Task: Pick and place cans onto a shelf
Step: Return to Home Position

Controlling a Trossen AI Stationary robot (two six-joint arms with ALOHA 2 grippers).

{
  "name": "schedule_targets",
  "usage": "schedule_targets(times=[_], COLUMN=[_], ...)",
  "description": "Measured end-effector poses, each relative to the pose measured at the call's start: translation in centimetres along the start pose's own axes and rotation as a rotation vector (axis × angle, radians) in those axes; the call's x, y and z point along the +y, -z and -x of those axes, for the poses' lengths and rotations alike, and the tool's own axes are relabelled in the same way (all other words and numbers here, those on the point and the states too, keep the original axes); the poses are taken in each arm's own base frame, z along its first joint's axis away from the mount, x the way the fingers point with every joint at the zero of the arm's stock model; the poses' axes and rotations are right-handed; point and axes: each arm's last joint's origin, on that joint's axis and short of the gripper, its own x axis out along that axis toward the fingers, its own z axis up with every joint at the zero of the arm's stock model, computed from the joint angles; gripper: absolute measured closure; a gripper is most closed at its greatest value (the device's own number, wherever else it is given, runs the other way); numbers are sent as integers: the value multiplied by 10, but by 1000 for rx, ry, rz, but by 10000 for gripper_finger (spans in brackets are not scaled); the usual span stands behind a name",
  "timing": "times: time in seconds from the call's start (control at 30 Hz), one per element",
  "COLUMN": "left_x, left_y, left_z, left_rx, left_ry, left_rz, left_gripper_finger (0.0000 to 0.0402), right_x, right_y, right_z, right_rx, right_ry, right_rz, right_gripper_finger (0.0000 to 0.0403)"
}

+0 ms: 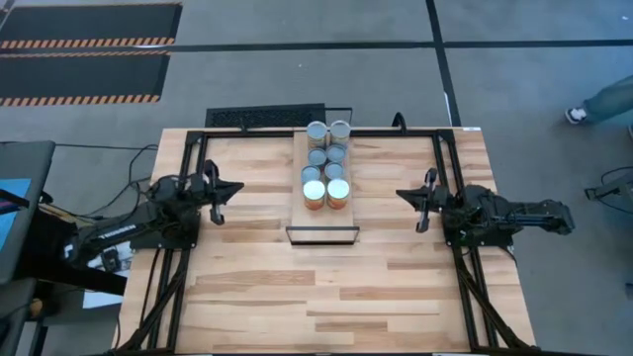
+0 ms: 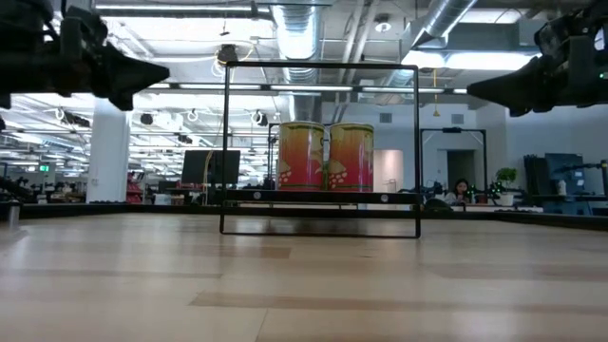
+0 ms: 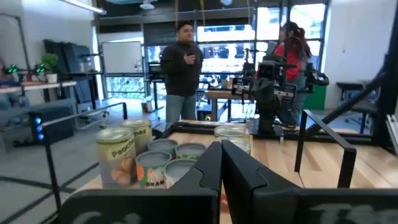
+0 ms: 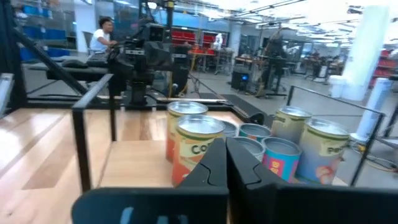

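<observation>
Several cans (image 1: 326, 163) stand upright in two rows on the narrow light-wood shelf (image 1: 302, 218) at the table's middle, toward the far edge. The two nearest cans (image 2: 325, 157) have orange labels. They also show in the left wrist view (image 3: 124, 152) and the right wrist view (image 4: 196, 149). My left gripper (image 1: 235, 188) is shut and empty, raised left of the shelf, pointing at it. My right gripper (image 1: 402, 194) is shut and empty, raised right of the shelf, pointing at it.
The shelf's black metal frame (image 2: 323, 147) rises around the near end of the shelf. A black frame (image 1: 198, 148) runs along the table's sides and far edge. A long black box lies beyond the far edge. People stand in the room beyond (image 3: 180, 68).
</observation>
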Motion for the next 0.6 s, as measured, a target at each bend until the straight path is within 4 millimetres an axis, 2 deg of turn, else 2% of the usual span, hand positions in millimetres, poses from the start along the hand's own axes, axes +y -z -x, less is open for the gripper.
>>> schedule_targets(times=[0.23,0.6], left_x=[2,4], left_y=[12,13], left_z=[3,3], left_rx=[117,124], left_ry=[-94,-151], left_rz=[83,90], left_gripper_finger=[401,401], right_x=[-6,-17], right_y=[0,1], right_z=[0,-1], right_rx=[3,19], right_ry=[109,254], right_rz=[-30,-13], right_gripper_finger=[395,382])
